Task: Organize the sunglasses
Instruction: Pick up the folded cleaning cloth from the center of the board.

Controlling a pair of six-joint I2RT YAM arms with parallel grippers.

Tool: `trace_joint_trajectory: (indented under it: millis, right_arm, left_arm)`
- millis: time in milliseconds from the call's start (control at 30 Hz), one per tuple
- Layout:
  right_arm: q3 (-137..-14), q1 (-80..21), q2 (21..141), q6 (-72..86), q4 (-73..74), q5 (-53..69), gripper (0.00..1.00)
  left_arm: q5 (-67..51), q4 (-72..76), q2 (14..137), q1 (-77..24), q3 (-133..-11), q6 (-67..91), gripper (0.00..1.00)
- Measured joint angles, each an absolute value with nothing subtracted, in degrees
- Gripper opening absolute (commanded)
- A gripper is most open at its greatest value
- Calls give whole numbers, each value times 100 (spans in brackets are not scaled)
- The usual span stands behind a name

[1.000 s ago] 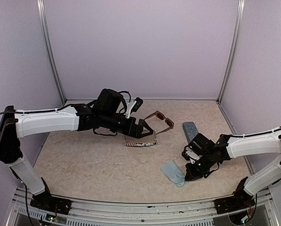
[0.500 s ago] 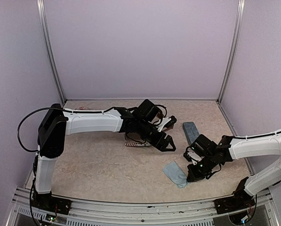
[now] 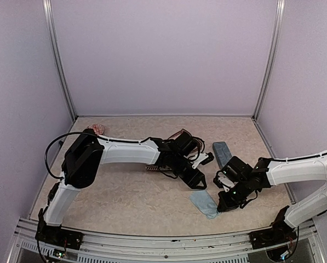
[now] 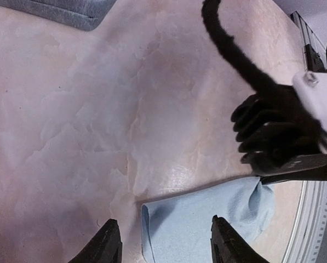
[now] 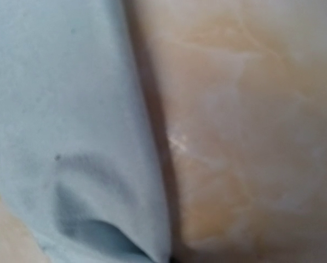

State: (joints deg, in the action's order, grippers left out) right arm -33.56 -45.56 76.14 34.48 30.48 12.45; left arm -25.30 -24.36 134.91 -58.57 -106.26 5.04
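A red-and-white patterned bundle sits at the far left corner of the table (image 3: 125,200), in the upper left of the tabletop as seen from above, well apart from both grippers. It shows only as a small knot, too small for me to tell how the long axis runs. The brown sunglasses I can't pick out; the left arm and its cables cover the middle of the table. That arm reaches across toward the right of the frame. Its left gripper (image 4: 166,241) hangs half open, closing, with nothing between the fingers, just above one end of a pale blue cloth (image 3: 202,201). A striped pouch (image 3: 152,167) peeks out from under the arm. A blue-grey case (image 3: 222,152) lies right of centre, its long axis running up and down the frame. The right gripper (image 3: 224,204) is down at the cloth's right edge. It is shut, though its own camera shows only cloth and table up close.
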Motion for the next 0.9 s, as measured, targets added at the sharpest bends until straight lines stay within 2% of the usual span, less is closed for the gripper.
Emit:
trace_joint_trajectory:
  millis: [600, 667, 800, 867, 900]
  right_arm:
    - [-3304, -4554, 7550, 3430, 3050, 1264, 0]
    - [-3301, -4554, 7544, 3433, 3050, 1264, 0]
    - [-3297, -4554, 7531, 3435, 3052, 1260, 0]
    - [-3293, -4554, 7511, 3441, 3057, 1253, 0]
    - [-3293, -4554, 7502, 3450, 3059, 1243, 0]
  left_arm:
    - [-2554, -2082, 13819, -6104, -10617, 333, 38]
    - [-2571, -2010, 13819, -6125, -10567, 333, 32]
    - [-2609, -1699, 13762, -6119, -10309, 320, 14]
    - [-2639, -1535, 13710, -6119, -10136, 327, 0]
    - [-2646, -1446, 13673, -6121, -10022, 336, 0]
